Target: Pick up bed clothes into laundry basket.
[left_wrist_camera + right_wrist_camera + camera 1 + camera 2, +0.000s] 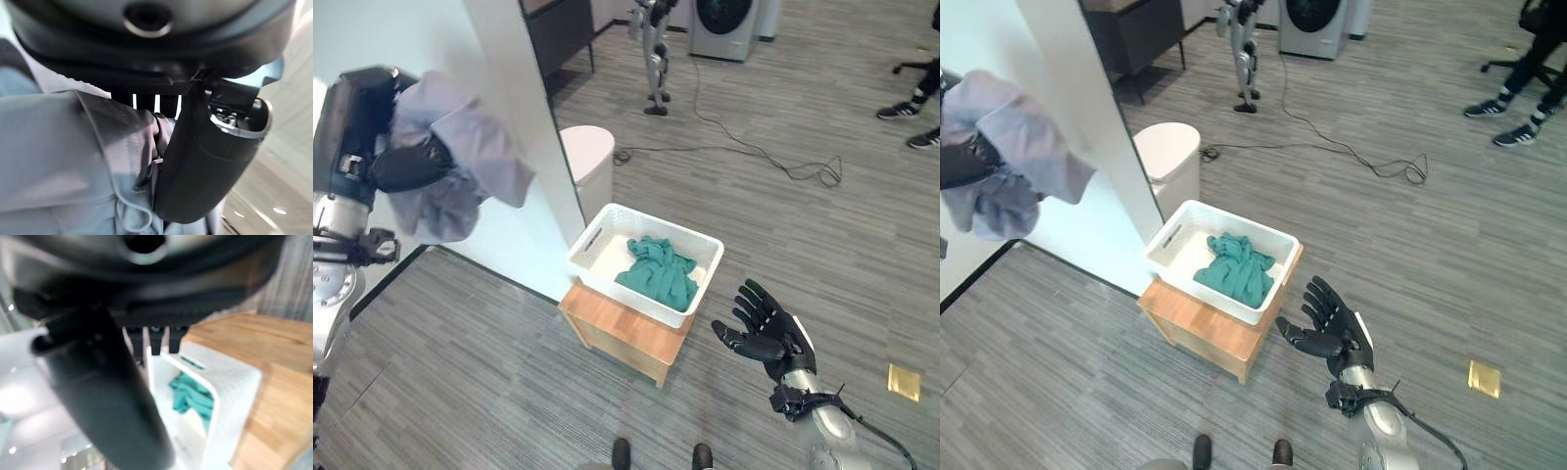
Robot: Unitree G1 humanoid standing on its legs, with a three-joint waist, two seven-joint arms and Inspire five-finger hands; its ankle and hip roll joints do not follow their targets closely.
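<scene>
Left robot hand (411,164) is raised high at the robot's left, fingers and thumb curled tight into a bunched lavender-grey garment (460,166) that drapes loose below the grip. Looks light, soft, floppy; a mid-bundle pinch like this probably holds, but trailing folds could snag the basket rim. Right robot hand (766,329) hangs with fingers spread, holding nothing, just beside the white laundry basket (597,240), which sits on a small wooden surface (617,328) with a teal cloth (658,272) inside.
</scene>
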